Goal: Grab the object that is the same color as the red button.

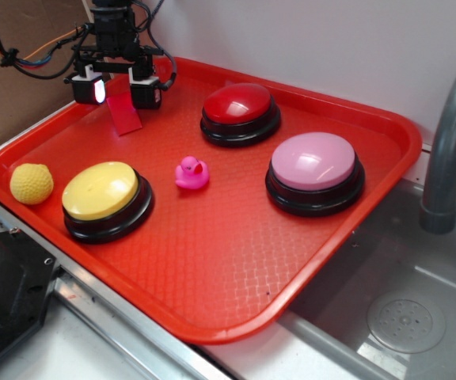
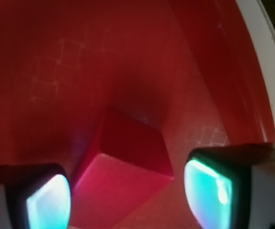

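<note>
A red plastic tray [image 1: 347, 237] holds three dome buttons, a toy duck and a ball. Near its far left corner sits a small solid red wedge block [image 1: 123, 113], matte, with one sloped face and a flat squarish face, nearly the same hue as the tray. The robot gripper [image 1: 123, 89] hovers just over it, fingers spread apart on either side, not touching it. The glossy dark-red button [image 1: 240, 112] on its black base stands to the block's right.
</note>
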